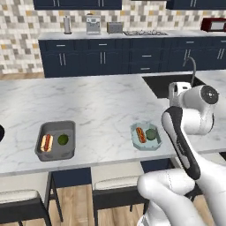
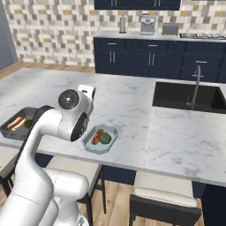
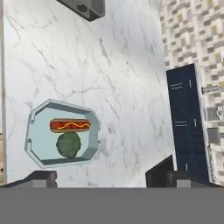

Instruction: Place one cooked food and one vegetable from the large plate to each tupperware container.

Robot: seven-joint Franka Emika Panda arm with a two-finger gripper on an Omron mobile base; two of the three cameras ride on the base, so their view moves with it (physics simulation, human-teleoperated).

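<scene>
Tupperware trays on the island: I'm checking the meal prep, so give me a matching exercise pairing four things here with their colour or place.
Things:
1. larger tray
2. smaller tray
3. hot dog
4. round green vegetable

Descriptions:
A. pale teal
B. dark grey
C. beside the hot dog in the smaller tray
D. red-brown with a yellow squiggle

Pairs: 1-B, 2-A, 3-D, 4-C

grey tray (image 1: 56, 140): hotdog, green vegetable | teal tray (image 1: 146, 136): hotdog, green vegetable

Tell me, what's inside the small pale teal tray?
The pale teal tray holds a hot dog and a round green vegetable, side by side. Nothing hides them.
</scene>
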